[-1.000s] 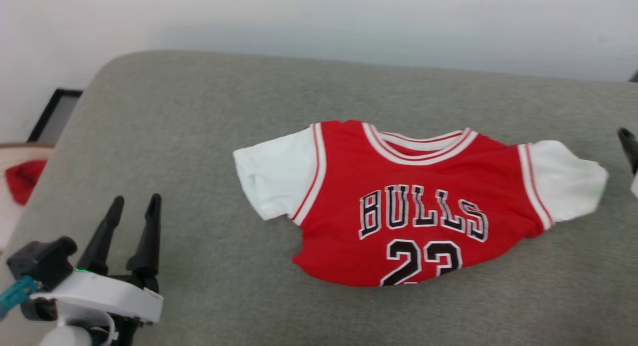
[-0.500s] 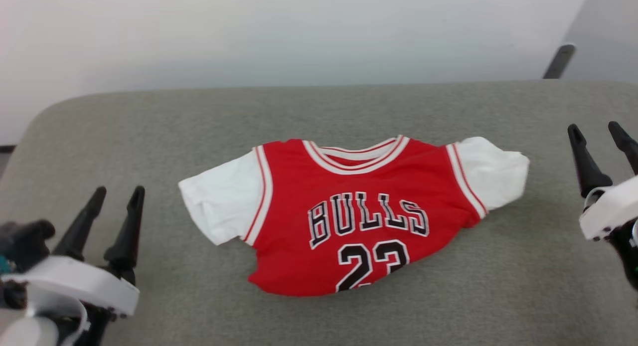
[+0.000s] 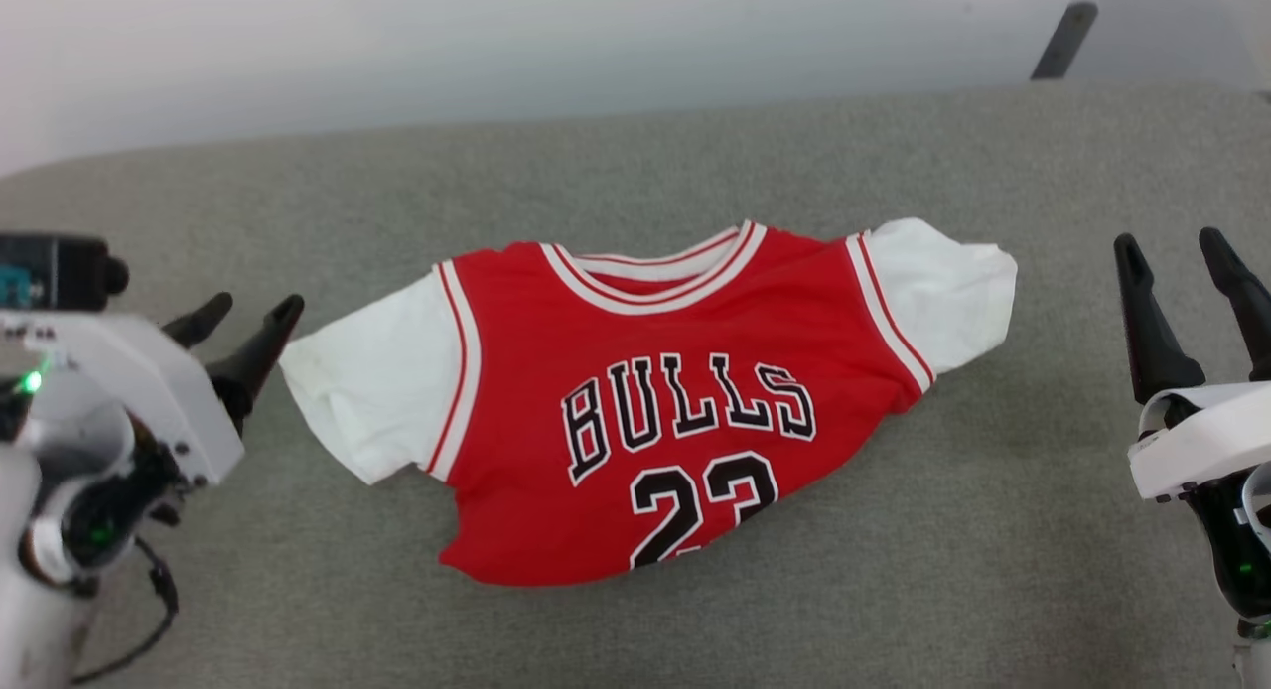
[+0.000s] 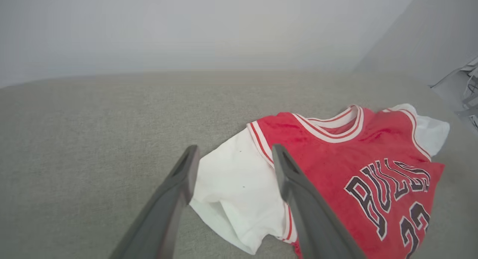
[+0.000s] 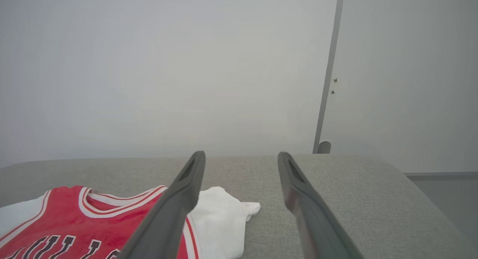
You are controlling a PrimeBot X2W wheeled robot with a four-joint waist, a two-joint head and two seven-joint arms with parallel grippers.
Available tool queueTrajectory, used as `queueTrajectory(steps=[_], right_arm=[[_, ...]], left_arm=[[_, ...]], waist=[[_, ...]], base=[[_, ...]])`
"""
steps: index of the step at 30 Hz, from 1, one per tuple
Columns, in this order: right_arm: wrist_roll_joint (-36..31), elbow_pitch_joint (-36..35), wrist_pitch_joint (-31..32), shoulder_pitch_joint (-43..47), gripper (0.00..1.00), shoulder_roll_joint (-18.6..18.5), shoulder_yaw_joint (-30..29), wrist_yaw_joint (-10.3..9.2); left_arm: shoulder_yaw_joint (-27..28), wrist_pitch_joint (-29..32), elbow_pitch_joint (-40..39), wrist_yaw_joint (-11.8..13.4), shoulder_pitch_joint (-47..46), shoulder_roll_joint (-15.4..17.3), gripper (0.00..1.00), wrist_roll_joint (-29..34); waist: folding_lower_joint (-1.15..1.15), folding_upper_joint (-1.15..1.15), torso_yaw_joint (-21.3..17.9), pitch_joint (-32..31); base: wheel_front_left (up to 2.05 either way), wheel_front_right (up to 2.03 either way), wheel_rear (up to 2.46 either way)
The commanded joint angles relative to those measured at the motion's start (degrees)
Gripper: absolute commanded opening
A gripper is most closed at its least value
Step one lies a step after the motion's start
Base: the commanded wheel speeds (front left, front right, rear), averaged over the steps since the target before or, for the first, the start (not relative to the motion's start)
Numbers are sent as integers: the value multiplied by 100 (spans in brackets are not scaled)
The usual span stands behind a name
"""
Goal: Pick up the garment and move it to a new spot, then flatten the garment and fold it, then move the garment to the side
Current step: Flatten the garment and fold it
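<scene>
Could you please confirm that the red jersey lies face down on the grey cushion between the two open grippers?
Not quite: the garment lies face up, its BULLS lettering and number showing in the head view. The rest holds: it is on the grey cushion, between the open left gripper and open right gripper.

One garment (image 3: 635, 401), two white sleeves (image 3: 367, 391), one grey padded surface (image 3: 943, 570), two pairs of jaws, four dark fingers (image 3: 1147, 322).
</scene>
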Motion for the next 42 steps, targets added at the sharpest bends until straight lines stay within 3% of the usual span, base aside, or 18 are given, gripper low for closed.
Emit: queueTrajectory(steps=[1,10,14,23,27,28,29,30,42], right_arm=[[4,-103,47,16,100,50,-40,-4],[-37,-347,142,-15,100,112,-144,-4],[-55,-450,165,10,100,127,-176,-4],[-142,-663,310,-6,100,119,-256,-4],[-171,-699,420,-37,100,98,-275,-4],[-163,-706,460,-41,100,97,-279,-4],[-153,-707,503,-47,100,97,-289,-4],[-143,-700,570,-63,100,93,-294,-4],[309,-172,2459,-1142,100,-166,-237,-5]], left_arm=[[-137,409,293,-61,-343,2,100,-104],[-698,1431,1583,-232,-1256,101,100,145],[-866,1587,2148,-290,-1567,97,100,289],[-1017,1746,3224,-339,-1960,-293,100,208],[-1083,2144,3645,-268,-1991,-573,100,31],[-1131,2297,3720,-268,-1975,-642,77,3],[-1160,2414,3783,-255,-1969,-706,24,-44],[-1178,2549,3827,-261,-1969,-768,0,-98],[-1202,2294,3700,-410,-2532,-1075,0,-105]], waist=[[0,0,-173,347],[0,0,-293,797],[0,0,-315,949],[0,0,-262,1149],[0,0,-215,1178],[0,0,-200,1182],[0,0,-186,1186],[0,0,-171,1188],[0,0,123,1428]], base=[[0,0,0],[0,0,0],[0,0,0],[0,0,0],[0,0,0],[0,0,0],[0,0,0],[0,0,0],[0,0,0]])
